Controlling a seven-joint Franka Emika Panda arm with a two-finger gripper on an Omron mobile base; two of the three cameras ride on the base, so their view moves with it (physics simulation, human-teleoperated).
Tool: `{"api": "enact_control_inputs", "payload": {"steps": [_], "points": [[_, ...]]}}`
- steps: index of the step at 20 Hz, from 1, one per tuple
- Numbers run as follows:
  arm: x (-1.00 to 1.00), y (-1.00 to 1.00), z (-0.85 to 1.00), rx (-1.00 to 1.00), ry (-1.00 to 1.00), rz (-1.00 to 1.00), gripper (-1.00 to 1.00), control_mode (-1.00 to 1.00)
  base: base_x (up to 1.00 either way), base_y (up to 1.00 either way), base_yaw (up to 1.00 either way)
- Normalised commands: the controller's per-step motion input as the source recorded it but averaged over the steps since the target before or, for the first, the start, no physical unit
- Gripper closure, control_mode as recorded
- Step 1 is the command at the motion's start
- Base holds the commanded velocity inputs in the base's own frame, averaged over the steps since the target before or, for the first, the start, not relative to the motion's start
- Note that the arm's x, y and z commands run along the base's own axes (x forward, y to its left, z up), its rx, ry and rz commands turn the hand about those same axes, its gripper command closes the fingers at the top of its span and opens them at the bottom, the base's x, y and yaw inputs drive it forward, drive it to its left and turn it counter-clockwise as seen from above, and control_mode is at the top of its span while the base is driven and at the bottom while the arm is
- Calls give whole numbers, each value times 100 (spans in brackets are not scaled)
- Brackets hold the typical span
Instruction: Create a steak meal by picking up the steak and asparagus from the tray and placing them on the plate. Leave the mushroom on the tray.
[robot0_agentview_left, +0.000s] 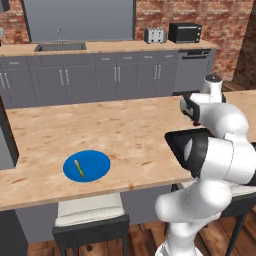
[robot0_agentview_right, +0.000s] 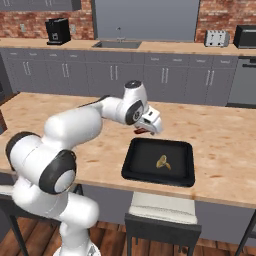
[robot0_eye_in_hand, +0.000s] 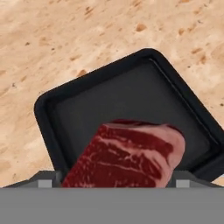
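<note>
My gripper (robot0_agentview_right: 143, 131) is shut on the steak (robot0_agentview_right: 141, 132), a dark red marbled chunk held just above the far left corner of the black tray (robot0_agentview_right: 142, 161). In the hand view the steak (robot0_eye_in_hand: 127, 153) hangs close in front, with the tray (robot0_eye_in_hand: 109, 100) below it. The yellowish-tan mushroom (robot0_agentview_right: 162, 162) lies in the middle of the tray. Far to the left on the wooden counter sits the blue plate (robot0_agentview_left: 97, 161), and the yellow-green asparagus (robot0_agentview_left: 79, 168) lies on it.
The wooden island counter (robot0_agentview_left: 115, 132) stretches between tray and plate. Stools (robot0_agentview_right: 160, 212) stand under its near edge. Along the back wall are a sink (robot0_agentview_left: 60, 47), toaster (robot0_agentview_left: 155, 35), microwave (robot0_agentview_left: 185, 32) and coffee machine (robot0_agentview_right: 58, 31).
</note>
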Motion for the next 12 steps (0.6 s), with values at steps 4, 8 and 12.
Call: {"api": "enact_control_inputs", "payload": {"steps": [4, 8, 12], "points": [[-42, 100, 12, -21, -4, 18, 100, -100, 0, 0, 0], [-25, 100, 5, -11, -1, 18, 100, -100, 0, 0, 0], [-9, 100, 16, -2, 0, 17, 100, -100, 0, 0, 0]]}}
